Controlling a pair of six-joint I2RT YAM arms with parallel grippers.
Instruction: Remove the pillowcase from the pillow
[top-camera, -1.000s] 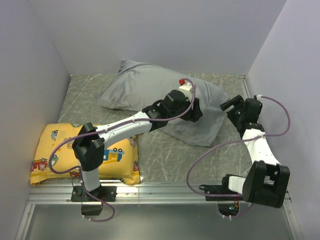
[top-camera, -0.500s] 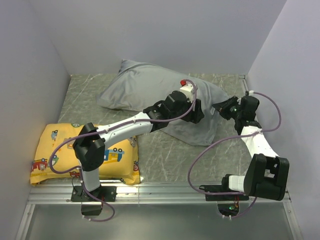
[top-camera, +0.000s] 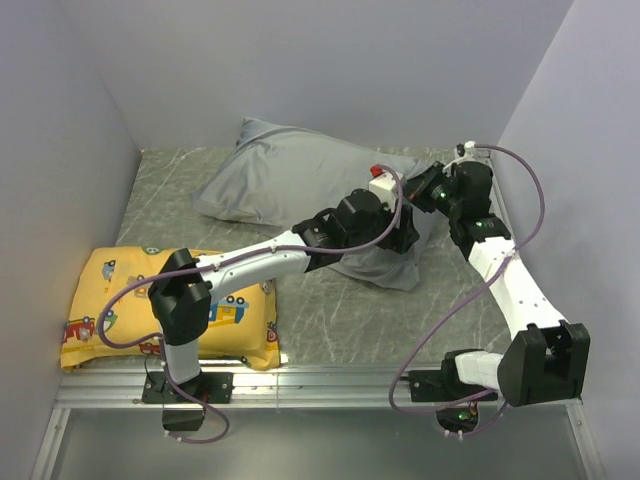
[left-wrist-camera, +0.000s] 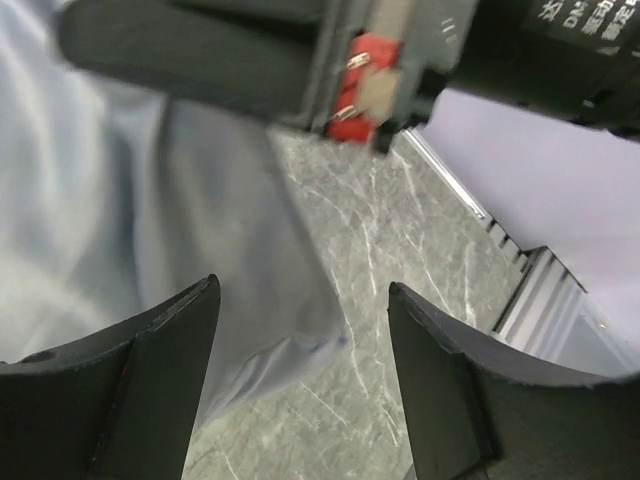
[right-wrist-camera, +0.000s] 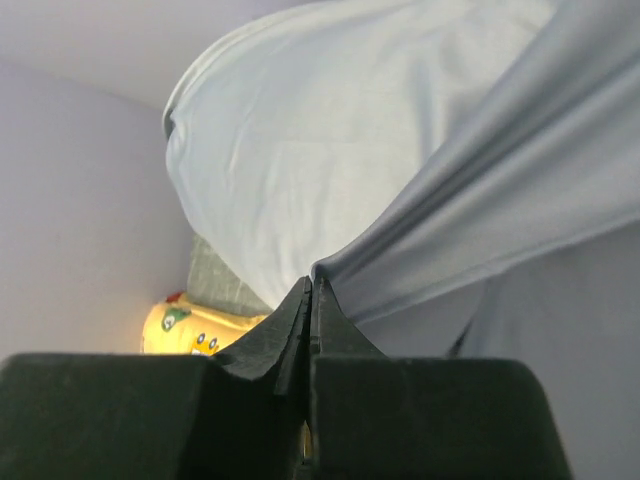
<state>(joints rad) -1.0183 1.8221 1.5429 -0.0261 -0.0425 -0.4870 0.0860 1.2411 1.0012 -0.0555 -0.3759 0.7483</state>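
Hovering over the loose near end of the pillowcase, the left gripper is holding its fingers wide apart and gripping nothing, probably positioning to take fabric. Beyond it, the right gripper is pinching the cloth fully closed, tensioning it for peeling. The pillow is lying hidden inside, towards the back.

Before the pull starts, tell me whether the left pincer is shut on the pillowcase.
No: the left pincer gapes wide open, pillowcase and table showing in the gap.
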